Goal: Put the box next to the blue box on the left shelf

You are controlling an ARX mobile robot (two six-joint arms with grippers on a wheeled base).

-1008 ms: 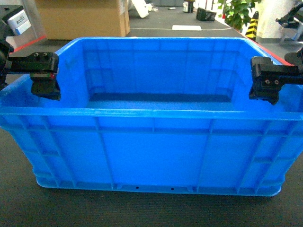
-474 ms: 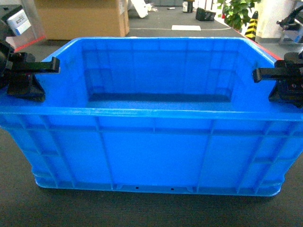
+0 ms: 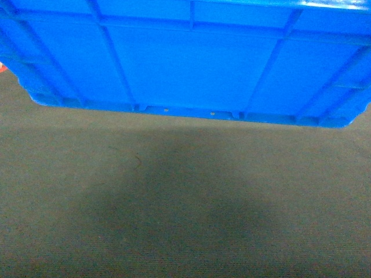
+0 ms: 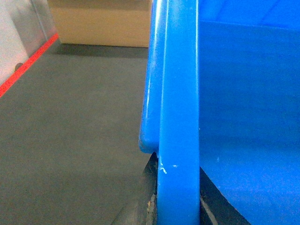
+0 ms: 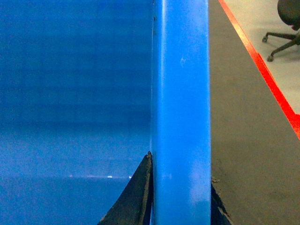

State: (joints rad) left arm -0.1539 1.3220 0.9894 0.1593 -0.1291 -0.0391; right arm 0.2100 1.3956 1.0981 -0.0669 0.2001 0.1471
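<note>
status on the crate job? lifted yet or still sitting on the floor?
Done: each gripper straddles a side rim of the blue crate, dark fingers on both faces in the left wrist view, and likewise fingers in the right. In hand: the crate looks lifted; its base sits high in the head view with a shadow on the carpet below. Left: no roller shelf or second blue box in view, so carry and placement remain.

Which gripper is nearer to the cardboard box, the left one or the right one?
Left. The left gripper straddles the rim of the blue crate, and the cardboard box stands on the floor ahead of it. The right gripper straddles the opposite rim, with no cardboard box in its view.
</note>
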